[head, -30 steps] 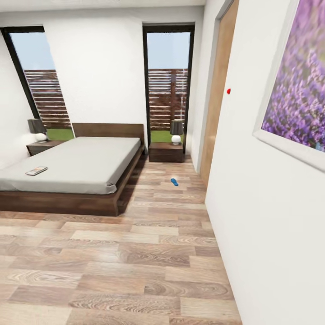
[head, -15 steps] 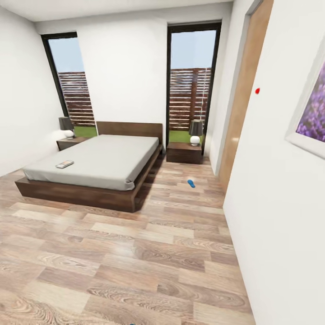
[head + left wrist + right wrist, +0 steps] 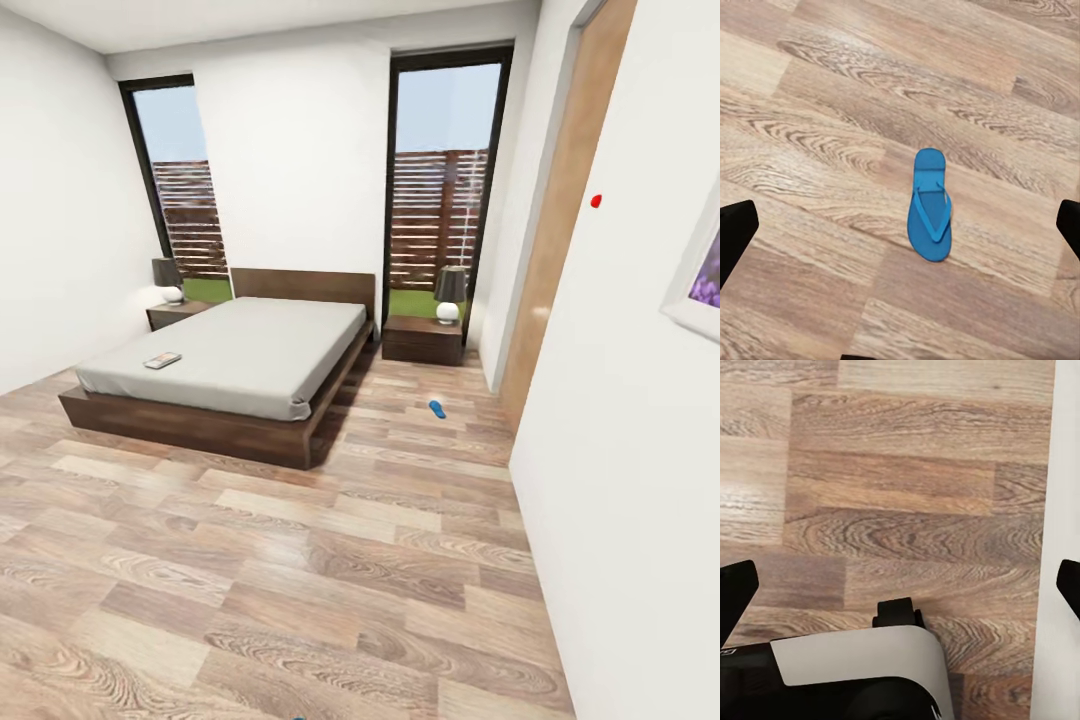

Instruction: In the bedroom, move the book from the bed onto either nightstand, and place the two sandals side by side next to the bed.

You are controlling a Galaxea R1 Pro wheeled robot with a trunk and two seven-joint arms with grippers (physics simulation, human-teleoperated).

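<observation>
The left gripper (image 3: 900,225) is seen in the left wrist view with its two dark fingertips spread wide apart at the frame edges and nothing held between them; a bright blue sandal (image 3: 930,205) lies flat on the wood-plank floor (image 3: 810,150) below, strap side up, untouched. The right gripper (image 3: 900,585) is likewise spread apart and empty, with bare planks and a strip of white wall (image 3: 1065,472) beneath it, and part of the robot's own white and black body (image 3: 847,675) in view.

Nothing of the task is judged done so far. In the head view the book (image 3: 162,360) is seen lying on the mattress of the bed (image 3: 240,355), near the edge away from the right-hand window, and not on a nightstand. A second blue sandal (image 3: 437,409) lies alone on the floor between the bed and the wooden door (image 3: 560,230), well apart from the bed frame. Both sandals are left to be gathered and set side by side next to the bed, and the book is left to be carried over.

Counted: two sandals, one per view; one book; one bed; two nightstands, the left nightstand (image 3: 175,314) and the right nightstand (image 3: 423,340), each bearing one lamp; two tall windows.
</observation>
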